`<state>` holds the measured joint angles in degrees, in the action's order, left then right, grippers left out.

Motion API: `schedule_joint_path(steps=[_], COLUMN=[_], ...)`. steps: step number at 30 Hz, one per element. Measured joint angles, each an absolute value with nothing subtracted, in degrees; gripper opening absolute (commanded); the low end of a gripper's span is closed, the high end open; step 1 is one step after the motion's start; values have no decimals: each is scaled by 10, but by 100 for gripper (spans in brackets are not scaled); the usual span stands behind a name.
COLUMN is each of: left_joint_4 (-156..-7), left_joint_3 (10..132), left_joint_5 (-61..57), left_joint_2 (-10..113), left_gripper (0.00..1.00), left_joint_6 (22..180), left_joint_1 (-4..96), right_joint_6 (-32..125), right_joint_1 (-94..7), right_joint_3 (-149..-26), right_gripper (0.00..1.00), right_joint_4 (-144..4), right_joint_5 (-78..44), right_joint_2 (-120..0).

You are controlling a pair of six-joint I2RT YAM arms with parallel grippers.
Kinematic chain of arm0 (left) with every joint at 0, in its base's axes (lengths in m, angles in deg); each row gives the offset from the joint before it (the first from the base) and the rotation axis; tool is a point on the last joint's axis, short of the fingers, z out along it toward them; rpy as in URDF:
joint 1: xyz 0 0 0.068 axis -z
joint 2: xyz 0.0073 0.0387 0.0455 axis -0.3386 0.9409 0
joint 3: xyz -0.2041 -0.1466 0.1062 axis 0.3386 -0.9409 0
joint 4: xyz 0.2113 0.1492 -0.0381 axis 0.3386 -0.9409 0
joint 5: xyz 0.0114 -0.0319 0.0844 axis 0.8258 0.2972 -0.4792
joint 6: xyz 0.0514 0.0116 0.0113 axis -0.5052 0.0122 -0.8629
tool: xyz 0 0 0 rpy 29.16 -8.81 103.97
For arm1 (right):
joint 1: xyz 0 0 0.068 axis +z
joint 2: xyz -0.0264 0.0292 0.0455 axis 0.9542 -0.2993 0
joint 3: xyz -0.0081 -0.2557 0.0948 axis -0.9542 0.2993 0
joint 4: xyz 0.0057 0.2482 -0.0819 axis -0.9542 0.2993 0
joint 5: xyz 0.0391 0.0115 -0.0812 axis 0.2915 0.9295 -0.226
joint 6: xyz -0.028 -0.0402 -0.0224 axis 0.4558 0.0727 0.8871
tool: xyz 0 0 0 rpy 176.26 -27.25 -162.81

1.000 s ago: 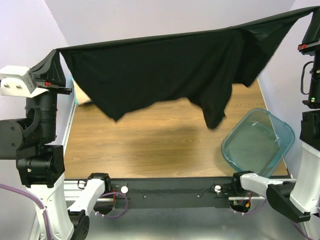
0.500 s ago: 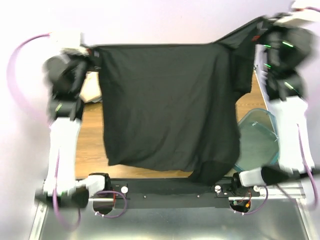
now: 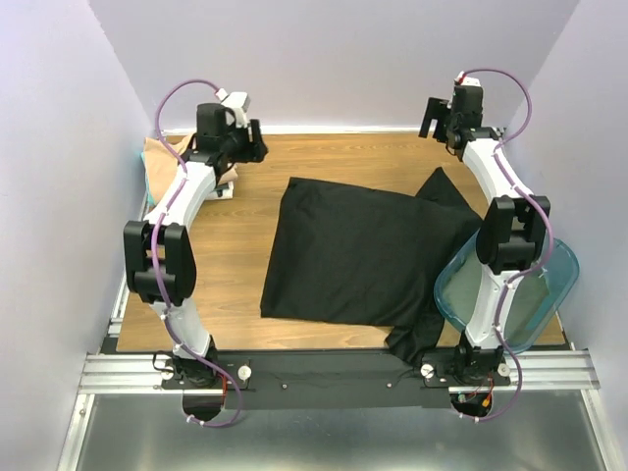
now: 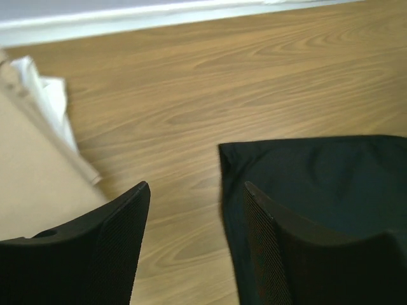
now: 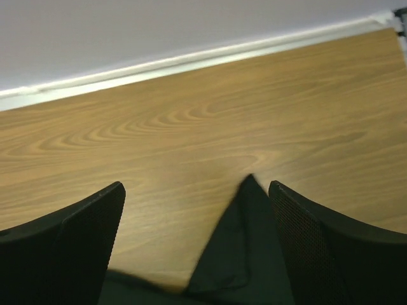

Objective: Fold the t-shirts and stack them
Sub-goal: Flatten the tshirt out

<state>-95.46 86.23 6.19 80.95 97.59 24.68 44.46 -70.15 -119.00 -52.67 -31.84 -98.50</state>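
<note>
A black t-shirt point(image 3: 358, 255) lies spread flat on the wooden table, one sleeve poking out at its far right point(image 3: 444, 186) and a bunched part hanging over the near edge point(image 3: 412, 339). My left gripper point(image 3: 255, 147) is open at the back left, just above and beyond the shirt's far left corner point(image 4: 305, 178); nothing sits between its fingers point(image 4: 196, 185). My right gripper point(image 3: 430, 118) is open at the back right, with the sleeve tip point(image 5: 248, 254) lying loose below its jaws point(image 5: 196, 185). A tan t-shirt point(image 3: 162, 162) lies at the far left.
A clear teal bin point(image 3: 540, 294) stands at the right near corner, partly behind the right arm. A pale cloth edge point(image 4: 48, 101) shows beside the tan shirt. The back wall point(image 5: 191, 32) is close behind both grippers.
Both grippers held the black shirt stretched in the air, swung it down toward the back, and have let go. It now lies flat and both grippers are open.
</note>
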Motion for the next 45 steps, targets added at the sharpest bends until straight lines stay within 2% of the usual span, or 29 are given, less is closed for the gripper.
schedule_joint_path(steps=[3, 8, 14, 26, 32, 45], left_joint_4=[-955, -938, -929, -879, -869, -852], left_joint_3=[858, 752, 643, 619, 613, 636], left_joint_5=[65, 79, 98, 121, 125, 137], left_joint_2=[776, 703, 705, 786, 834, 860], left_gripper=[68, 68, 68, 68, 68, 68], left_joint_6=[985, 1039, 1109, 1150, 1151, 1154], left_joint_1=[279, 338, 386, 419, 419, 385], right_joint_6=[434, 403, 365, 323, 317, 303], right_joint_1=[-700, -697, -697, -697, -697, -695], right_joint_3=[-1169, -1069, -960, -862, -846, -869], right_gripper=[100, 100, 100, 100, 100, 100], right_joint_4=[-530, -541, -538, -505, -505, -508], right_joint_5=[-292, -250, -214, -168, -119, -70], right_joint_2=[-956, -858, -805, -813, -854, -913])
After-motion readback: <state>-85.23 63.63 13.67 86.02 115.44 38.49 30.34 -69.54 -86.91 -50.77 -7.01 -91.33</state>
